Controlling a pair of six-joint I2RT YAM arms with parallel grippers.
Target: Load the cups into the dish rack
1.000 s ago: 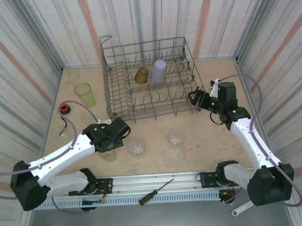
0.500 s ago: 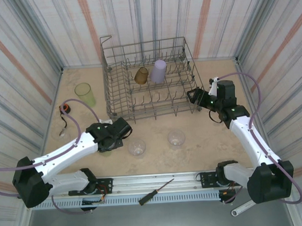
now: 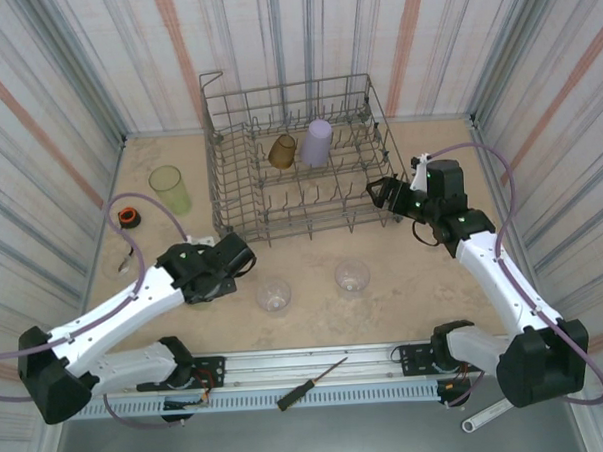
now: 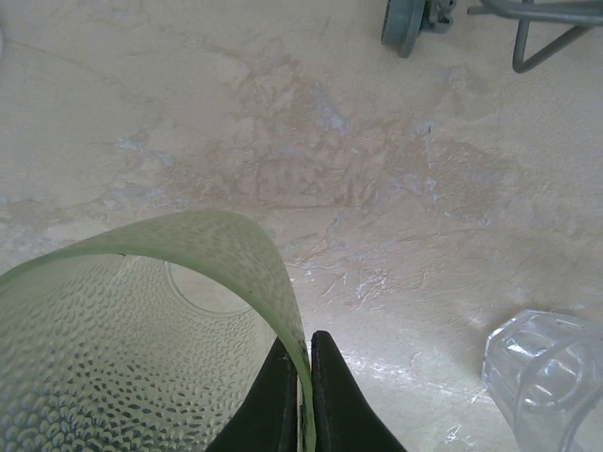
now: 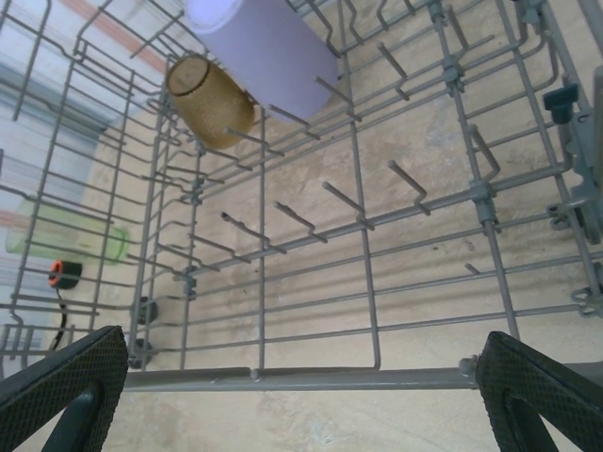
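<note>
1. Pinching the rim of the yellow-green cup [image 4: 141,320], my left claw [image 4: 300,353] was clamped narrow on the wall, one finger inside and one outside, going by the wrist cam.
2. Versus a second earlier, that arm had swung a bit to the left and the cup went with it. From overhead it was mostly tucked under my wrist. So the grab looked solid, though I couldn't tell if it was actually off the table [image 4: 396,188] yet.
3. My right claw [image 5: 301,395] was spread wide with nothing in it, and it had crept closer to the near right end of the dish rack [image 5: 311,379].
4. Rack contents hadn't changed: the amber cup [image 5: 209,113] and the lilac cup [image 5: 264,42] were lying among the tines near the back.
5. Not yet loaded: two clear cups [image 3: 273,294] near the front, plus a second yellow-green cup [image 3: 169,189] standing far left by the orange-and-black ring [image 3: 128,216]. Early days, I figured.
</note>
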